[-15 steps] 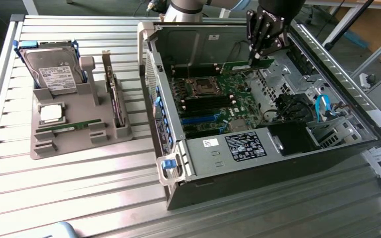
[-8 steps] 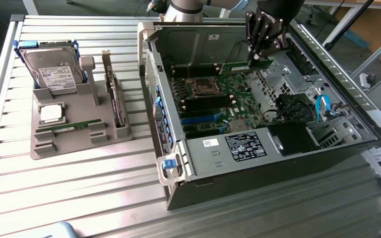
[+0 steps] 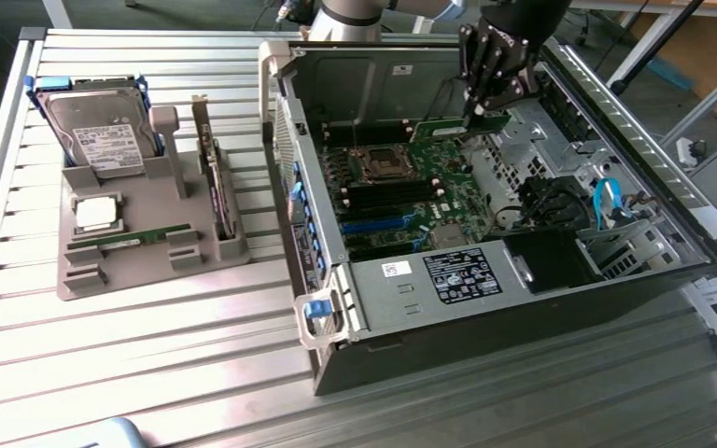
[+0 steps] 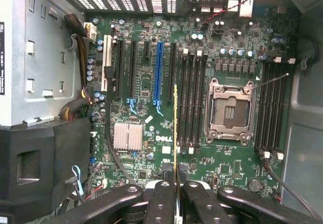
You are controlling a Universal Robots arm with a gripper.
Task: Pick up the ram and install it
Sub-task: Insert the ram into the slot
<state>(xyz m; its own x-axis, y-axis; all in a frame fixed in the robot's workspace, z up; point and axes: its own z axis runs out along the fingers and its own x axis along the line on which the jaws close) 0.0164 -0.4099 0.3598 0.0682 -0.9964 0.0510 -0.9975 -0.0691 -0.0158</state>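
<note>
Already the ram [image 4: 175, 128] is picked up, pinched edge-on between the gripper [image 4: 175, 186] fingers. It hangs inside the open computer case [image 3: 346, 79], above the motherboard [image 4: 146, 90] and over the black memory slots [image 4: 194, 103] beside the empty CPU socket [image 4: 229, 110]. By my judgement, seating it remains.

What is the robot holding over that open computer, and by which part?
The fingers pinch the ram, a thin green stick, by its upper edge, above the motherboard.

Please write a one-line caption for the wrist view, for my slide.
The hand holds the ram edge-on above the motherboard with its empty processor socket.
</note>
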